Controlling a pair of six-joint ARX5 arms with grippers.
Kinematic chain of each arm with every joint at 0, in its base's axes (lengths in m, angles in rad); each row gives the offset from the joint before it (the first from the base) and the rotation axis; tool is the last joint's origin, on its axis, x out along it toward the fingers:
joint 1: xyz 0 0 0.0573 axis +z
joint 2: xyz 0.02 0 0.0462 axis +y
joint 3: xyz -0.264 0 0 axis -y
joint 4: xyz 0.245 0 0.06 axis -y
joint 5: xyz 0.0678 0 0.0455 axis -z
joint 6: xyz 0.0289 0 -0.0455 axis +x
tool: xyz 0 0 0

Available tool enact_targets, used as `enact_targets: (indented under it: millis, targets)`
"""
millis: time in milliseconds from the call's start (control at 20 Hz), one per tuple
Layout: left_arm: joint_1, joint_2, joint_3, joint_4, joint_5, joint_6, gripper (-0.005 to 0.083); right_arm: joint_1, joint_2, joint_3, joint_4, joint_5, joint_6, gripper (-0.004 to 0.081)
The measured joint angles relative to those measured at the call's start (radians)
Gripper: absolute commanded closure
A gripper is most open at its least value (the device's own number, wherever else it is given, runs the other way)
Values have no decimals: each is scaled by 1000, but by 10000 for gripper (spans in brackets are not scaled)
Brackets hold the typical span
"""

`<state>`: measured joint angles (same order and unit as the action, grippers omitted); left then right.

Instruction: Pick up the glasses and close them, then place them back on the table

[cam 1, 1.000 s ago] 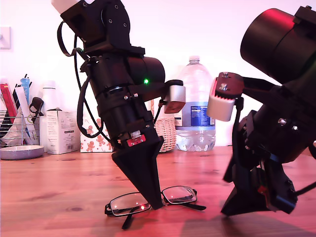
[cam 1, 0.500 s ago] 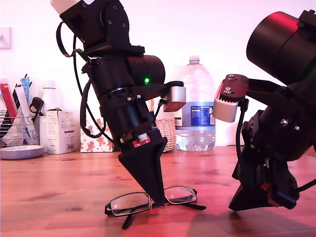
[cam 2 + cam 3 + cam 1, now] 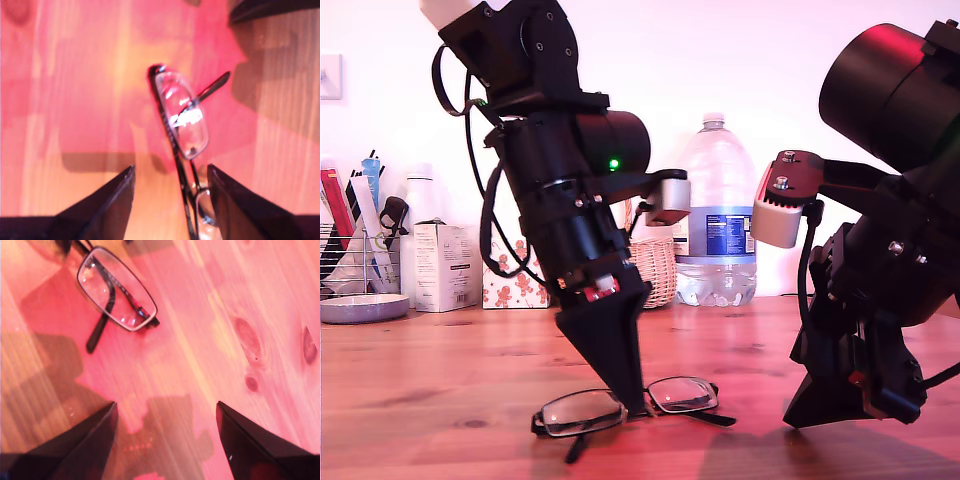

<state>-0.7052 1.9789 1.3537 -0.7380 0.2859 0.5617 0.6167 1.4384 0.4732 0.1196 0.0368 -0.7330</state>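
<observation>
the glasses (image 3: 625, 405) lie on the table (image 3: 420, 390), near the front edge in the exterior view, about in the middle of that view. they rest on their frame with the thin black side arms folded out under and behind them. my first gripper (image 3: 635, 405) comes down on them from above, and its dark pointed tip sits right at the bridge between the two lenses. in the first wrist view the glasses (image 3: 182, 130) run between the two black fingers (image 3: 110, 200), and the fingers stand apart with the wire frame in the gap. i cannot tell if a finger touches the frame. one lens shines with white light and a side arm sticks out from it. my second gripper (image 3: 820, 410) is at the exterior view's right, low over the table and well apart from the glasses. in the second wrist view its two fingers (image 3: 90, 435) are spread wide with only bare red-brown wood (image 3: 210, 340) between them, and one lens of the glasses (image 3: 117, 290) shows far ahead. the wood has dark knots. at the back of the table stand a big clear water bottle (image 3: 718, 215), a wicker basket (image 3: 657, 268), a white box (image 3: 445, 265) and a wire rack with pens (image 3: 355, 235).
</observation>
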Motion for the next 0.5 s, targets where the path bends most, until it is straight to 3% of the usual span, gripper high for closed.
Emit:
enact_targets:
  millis: [200,300,350,450,500]
  targets:
    - [31,0,118,-61,1,-6,362,0,0,0,0,0,0,206]
    - [41,0,157,-100,1,-13,408,0,0,0,0,0,0,206]
    - [48,0,174,-129,1,-13,482,0,0,0,0,0,0,206]
    - [61,0,203,-179,1,-44,729,0,0,0,3,0,10,226]
    - [70,0,220,-209,1,-63,794,0,2,0,14,0,30,268]
